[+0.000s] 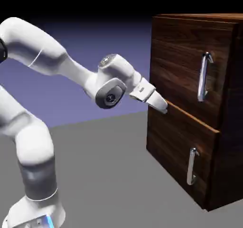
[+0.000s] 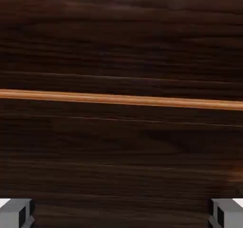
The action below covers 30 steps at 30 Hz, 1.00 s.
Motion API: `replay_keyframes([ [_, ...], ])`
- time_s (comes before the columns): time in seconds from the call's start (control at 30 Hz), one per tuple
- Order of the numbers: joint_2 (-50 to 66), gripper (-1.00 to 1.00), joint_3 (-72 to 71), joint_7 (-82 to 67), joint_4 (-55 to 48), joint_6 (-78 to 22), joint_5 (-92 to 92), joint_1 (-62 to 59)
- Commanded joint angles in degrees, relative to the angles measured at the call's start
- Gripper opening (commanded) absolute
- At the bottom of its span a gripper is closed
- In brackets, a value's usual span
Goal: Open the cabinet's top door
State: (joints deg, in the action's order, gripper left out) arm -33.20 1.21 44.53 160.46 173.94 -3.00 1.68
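The dark wood-grain cabinet [image 1: 228, 141] stands at the right of the exterior view. Its top door [image 1: 178, 56] lies flush with the front, and its long vertical silver handle [image 1: 204, 77] is near the door's right edge. My gripper [image 1: 163, 107] is at the left end of the seam between the two panels, far from that handle, with its tips close to or touching the wood. In the hand view dark wood fills the picture, crossed by a thin orange-brown seam line [image 2: 121, 99]. My gripper [image 2: 121, 215] is open: the grey fingertips [image 2: 16, 213] sit wide apart in the bottom corners with nothing between them.
The shorter lower panel [image 1: 171, 151] carries a smaller silver handle [image 1: 191, 166]. The grey floor [image 1: 109, 175] stretches from the cabinet's foot to the arm's base [image 1: 33, 213] at the lower left.
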Motion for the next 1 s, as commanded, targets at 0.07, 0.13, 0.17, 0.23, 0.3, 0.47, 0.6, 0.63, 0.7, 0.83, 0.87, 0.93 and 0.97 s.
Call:
replay_keyframes([
  [0.07,-1.4,1.00,3.0,5.2,-1.3,-0.2,-7.5,2.5],
  [0.13,-2.3,1.00,5.0,8.6,-2.2,-0.3,-12.5,4.1],
  [0.17,-2.7,1.00,6.0,10.3,-2.7,-0.3,-15.0,4.9],
  [0.23,-3.6,1.00,8.0,13.7,-3.6,-0.4,-19.9,6.6],
  [0.3,-4.5,1.00,10.1,17.2,-4.5,-0.5,-24.9,8.2],
  [0.47,-6.8,1.00,15.1,25.8,-6.7,-0.8,-37.4,12.3],
  [0.6,-8.6,1.00,19.1,32.6,-8.5,-1.0,-47.3,15.6],
  [0.63,-9.0,1.00,20.1,34.4,-8.9,-1.1,-49.8,16.4],
  [0.7,-9.9,1.00,22.1,37.8,-9.8,-1.2,-54.8,18.1],
  [0.83,-11.7,1.00,26.2,44.7,-11.6,-1.4,-64.8,21.4],
  [0.87,-12.2,1.00,27.2,46.4,-12.1,-1.4,-67.3,22.2],
  [0.93,-13.1,1.00,29.2,49.8,-13.0,-1.5,-72.3,23.8],
  [0.97,-13.5,1.00,30.2,51.6,-13.4,-1.6,-74.8,24.6],
])
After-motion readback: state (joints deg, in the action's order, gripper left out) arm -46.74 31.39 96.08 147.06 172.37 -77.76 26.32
